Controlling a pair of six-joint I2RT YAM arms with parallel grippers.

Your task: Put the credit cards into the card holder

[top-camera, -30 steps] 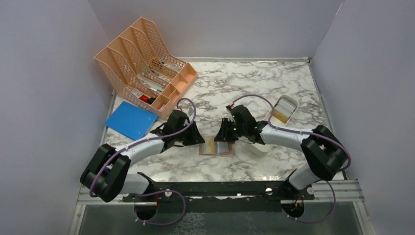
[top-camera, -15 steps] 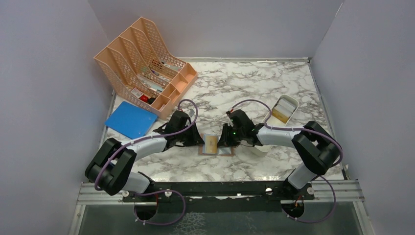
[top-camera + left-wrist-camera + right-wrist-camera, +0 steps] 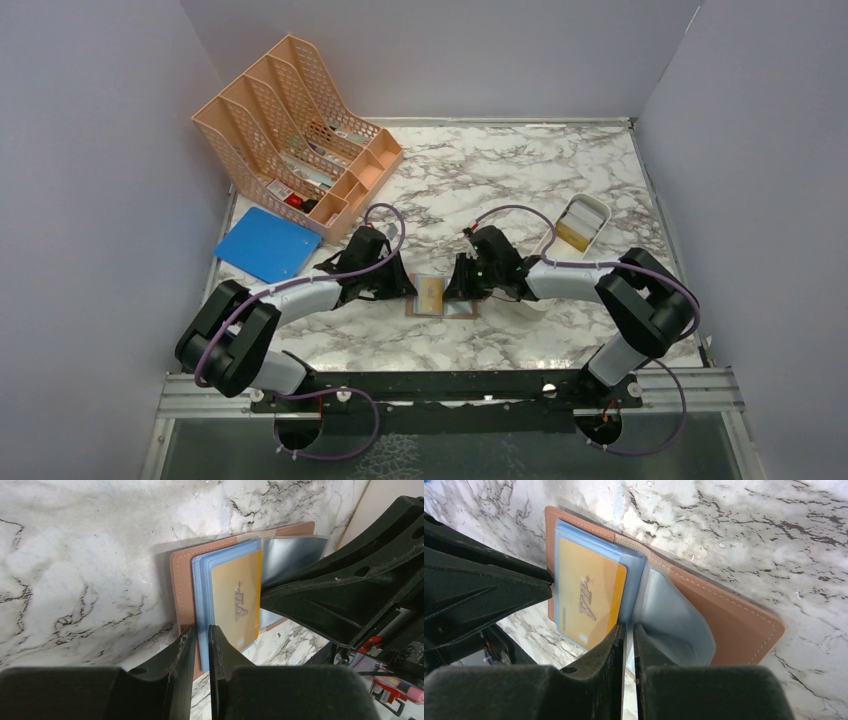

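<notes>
1. Tan leather card holder [image 3: 441,297] lies open on the marble table [image 3: 520,170], near centre, between both arms. One gold credit card [image 3: 235,600] sits in its left blue sleeve.
2. Left gripper [image 3: 201,636] is clenched on the holder's left edge. Right gripper [image 3: 629,636] pinches a loose clear sleeve by the spine.
3. Opposing pulls could tear that sleeve or lift the holder off the table.
4. Tilting the holder could let the gold credit card slide out, if it is not fully seated.
</notes>
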